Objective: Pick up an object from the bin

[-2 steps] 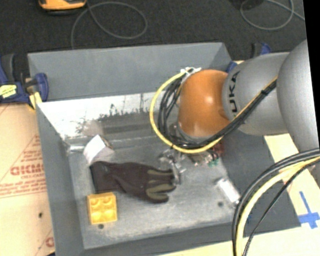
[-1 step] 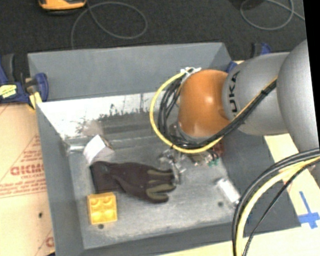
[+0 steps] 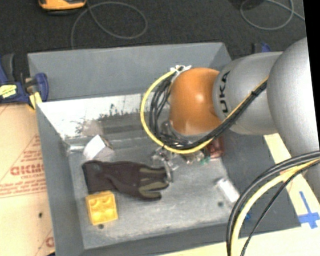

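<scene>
A dark brown glove (image 3: 122, 177) lies flat on the floor of the grey metal bin (image 3: 180, 208), left of centre. Its wider end points to the left wall and its olive-tan tipped end points to the right. The cloth is limp and creased, and it is much darker than the floor under it.

The gripper (image 3: 166, 170) is down at the glove's tan-tipped right end, touching it or just above it; which of the two cannot be made out. Whether the gripper is released or clenched cannot be told either, since the wrist's orange cover (image 3: 194, 100) and its looped yellow and black cables (image 3: 147, 117) stand over it and only a small bit of metal shows below them. The arm (image 3: 271, 92) covers the bin's right rear corner. Under its edge a red thing (image 3: 215, 147) peeps out, too much hidden to name.

The bin holds three more things:
- A yellow studded block (image 3: 102, 208) is just in front of the glove's left end.
- A pale grey box (image 3: 96, 147) is tilted just behind the glove, near the back wall.
- A small white piece (image 3: 227, 190) lies alone on the right of the floor, well apart from the glove.
</scene>
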You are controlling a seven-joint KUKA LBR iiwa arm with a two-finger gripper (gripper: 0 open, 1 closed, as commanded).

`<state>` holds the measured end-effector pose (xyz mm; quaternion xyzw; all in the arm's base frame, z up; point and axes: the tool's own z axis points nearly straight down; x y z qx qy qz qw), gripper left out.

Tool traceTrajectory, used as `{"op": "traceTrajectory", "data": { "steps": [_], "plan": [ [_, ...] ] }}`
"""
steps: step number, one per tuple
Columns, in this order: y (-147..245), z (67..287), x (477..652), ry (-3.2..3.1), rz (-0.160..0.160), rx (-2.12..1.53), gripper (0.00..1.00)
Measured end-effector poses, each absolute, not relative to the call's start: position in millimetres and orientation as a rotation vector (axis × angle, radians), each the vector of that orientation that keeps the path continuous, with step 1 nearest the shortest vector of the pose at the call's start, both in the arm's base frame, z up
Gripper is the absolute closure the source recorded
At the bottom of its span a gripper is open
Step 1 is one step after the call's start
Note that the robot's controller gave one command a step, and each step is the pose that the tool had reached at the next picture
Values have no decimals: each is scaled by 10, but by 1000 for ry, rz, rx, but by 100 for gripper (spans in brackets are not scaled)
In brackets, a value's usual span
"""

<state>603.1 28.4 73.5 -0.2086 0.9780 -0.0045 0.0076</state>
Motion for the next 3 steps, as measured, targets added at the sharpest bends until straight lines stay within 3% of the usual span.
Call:
{"op": "traceTrajectory", "data": {
  "steps": [3],
  "plan": [
    [510,799,6126,3034,-15,-733,100]
  ]
}}
